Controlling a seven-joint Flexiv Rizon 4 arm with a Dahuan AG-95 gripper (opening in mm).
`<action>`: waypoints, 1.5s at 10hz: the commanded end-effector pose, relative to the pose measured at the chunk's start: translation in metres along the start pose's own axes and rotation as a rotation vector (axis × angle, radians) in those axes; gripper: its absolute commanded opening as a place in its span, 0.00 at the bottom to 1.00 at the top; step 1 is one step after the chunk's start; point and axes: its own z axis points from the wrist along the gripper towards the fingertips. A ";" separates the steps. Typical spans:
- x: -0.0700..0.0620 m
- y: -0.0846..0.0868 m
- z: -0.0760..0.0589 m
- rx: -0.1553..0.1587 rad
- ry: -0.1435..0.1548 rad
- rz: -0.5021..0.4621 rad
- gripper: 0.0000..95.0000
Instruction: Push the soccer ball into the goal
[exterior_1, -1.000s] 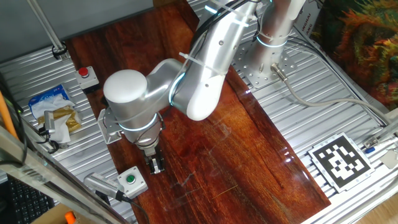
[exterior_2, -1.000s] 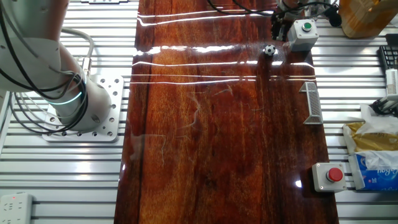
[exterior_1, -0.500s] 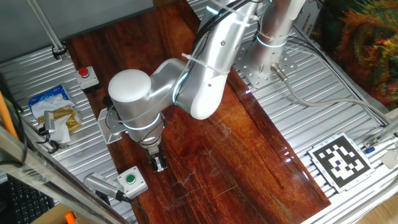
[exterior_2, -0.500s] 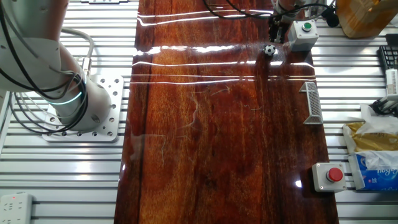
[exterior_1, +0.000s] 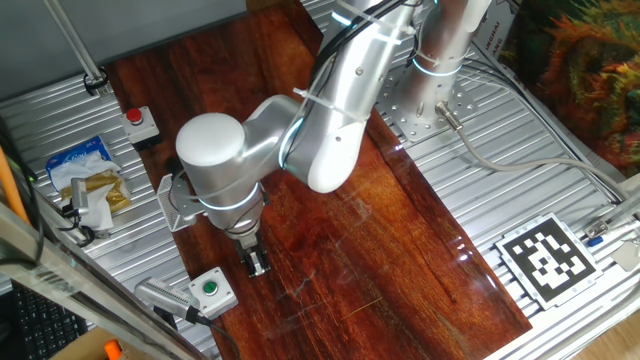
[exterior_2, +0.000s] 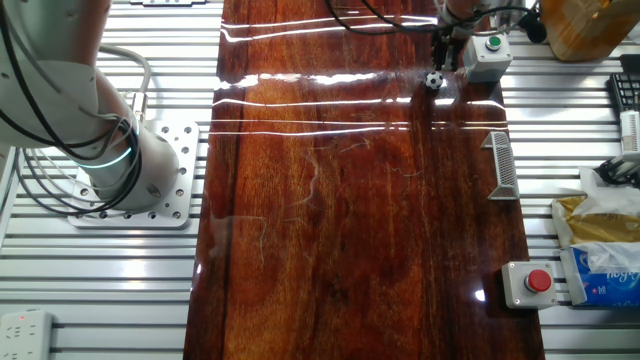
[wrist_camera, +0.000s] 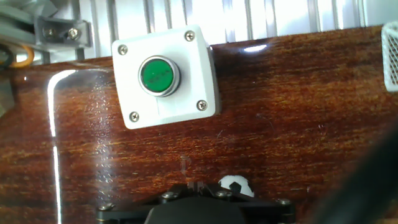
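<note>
The soccer ball (exterior_2: 433, 80) is a tiny white ball with black patches on the wooden board, just in front of the grey box with a green button (exterior_2: 485, 55). In the hand view the ball (wrist_camera: 235, 185) lies right beside my fingertips, to their right. My gripper (wrist_camera: 194, 184) is shut and empty, with its tips low over the board; it also shows in both fixed views (exterior_2: 440, 60) (exterior_1: 257, 264). The goal (exterior_2: 503, 162), a small white mesh frame, stands at the board's right edge, and its corner shows in the hand view (wrist_camera: 390, 56).
The green button box (wrist_camera: 165, 74) sits just beyond the fingertips and shows in both fixed views (exterior_1: 210, 290). A box with a red button (exterior_2: 530, 283) stands past the goal. Packets (exterior_2: 600, 235) lie off the board on the slatted metal table.
My gripper has shifted a little sideways along the board, closer to the ball. The ball has not visibly moved.
</note>
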 end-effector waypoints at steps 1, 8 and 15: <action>-0.001 -0.004 0.003 0.008 0.001 -0.060 0.00; 0.003 -0.019 0.002 0.021 -0.003 -0.081 0.00; -0.005 -0.026 0.002 0.035 -0.006 -0.109 0.00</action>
